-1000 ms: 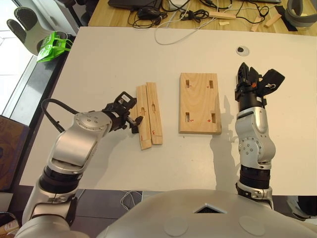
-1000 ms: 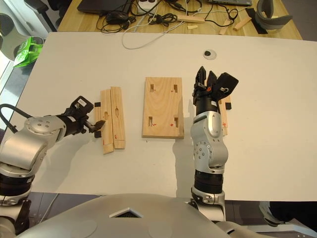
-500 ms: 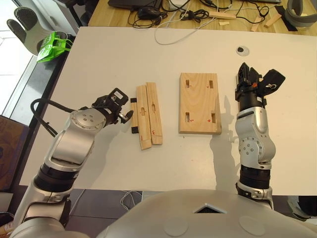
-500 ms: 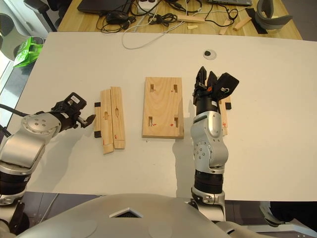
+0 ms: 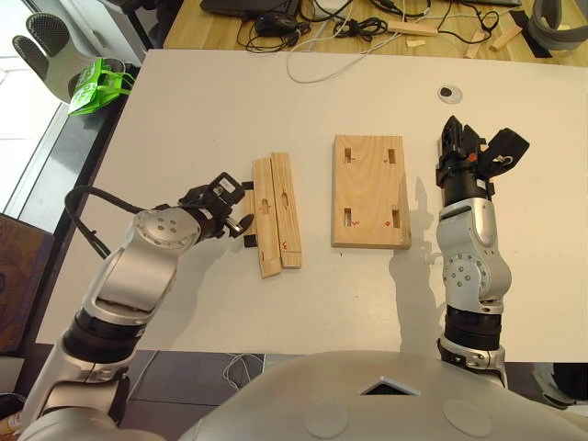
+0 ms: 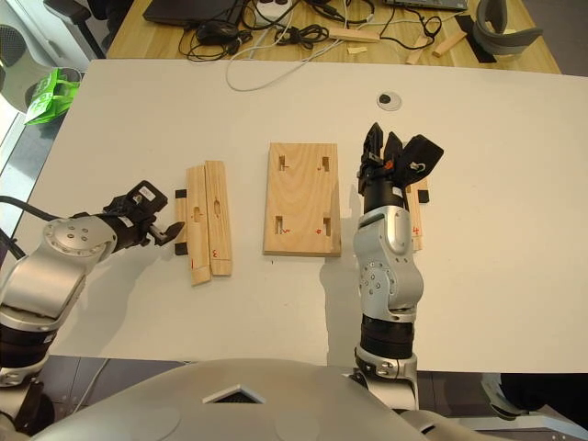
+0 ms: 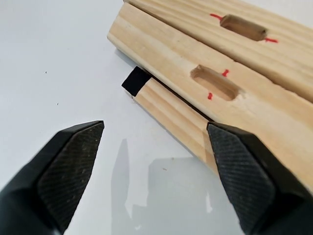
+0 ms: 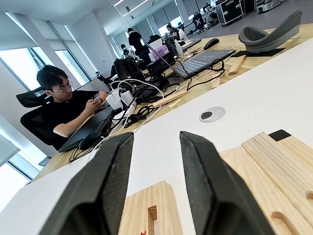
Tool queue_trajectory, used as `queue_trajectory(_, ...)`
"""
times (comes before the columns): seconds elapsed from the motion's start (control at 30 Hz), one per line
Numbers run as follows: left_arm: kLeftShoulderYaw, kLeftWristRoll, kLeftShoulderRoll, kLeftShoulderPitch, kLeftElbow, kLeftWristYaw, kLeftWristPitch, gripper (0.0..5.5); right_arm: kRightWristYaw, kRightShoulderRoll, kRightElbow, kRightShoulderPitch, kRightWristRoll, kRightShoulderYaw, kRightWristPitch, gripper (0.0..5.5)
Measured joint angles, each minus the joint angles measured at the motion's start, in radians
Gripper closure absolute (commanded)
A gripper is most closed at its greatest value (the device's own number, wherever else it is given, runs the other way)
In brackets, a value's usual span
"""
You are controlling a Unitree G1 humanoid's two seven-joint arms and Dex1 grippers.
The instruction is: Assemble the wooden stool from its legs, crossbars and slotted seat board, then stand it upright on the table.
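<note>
The slotted seat board [image 5: 370, 191] lies flat at the table's middle. To its left, two slotted legs [image 5: 277, 213] lie side by side, with a thin black-tipped crossbar [image 7: 171, 117] tucked along their left edge. My left gripper [image 7: 154, 131] is open low over the table, its fingertips [image 7: 78, 147] just left of the crossbar and not touching it. My right gripper [image 6: 382, 145] is open and holds nothing. It points away over the table just right of the seat board. More wooden pieces [image 6: 419, 207] lie beside that arm.
A round cable grommet [image 5: 448, 92] sits in the table behind the right gripper. A wooden desk [image 5: 367, 28] with cables, a mouse and wood scraps adjoins the far edge. A green bag [image 5: 96, 85] hangs off the left edge. Bare tabletop [image 5: 220, 119] lies beyond the legs.
My left gripper drew back leftward from the legs, then came back toward the crossbar's end, staying open. The right arm and the wooden parts have not moved.
</note>
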Motion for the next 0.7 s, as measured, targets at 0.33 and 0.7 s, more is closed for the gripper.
queue_trajectory(0.33,-0.039,0.011,0.047,0.015,-0.021,-0.055,-0.001,1.63,-0.001,0.0,-0.009,0.0,0.0,0.001,0.0,3.75)
queue_trajectory(0.7,-0.046,0.007,0.047,-0.012,-0.027,-0.077,0.012,1.63,-0.002,0.0,-0.009,0.0,0.0,0.002,0.0,3.75)
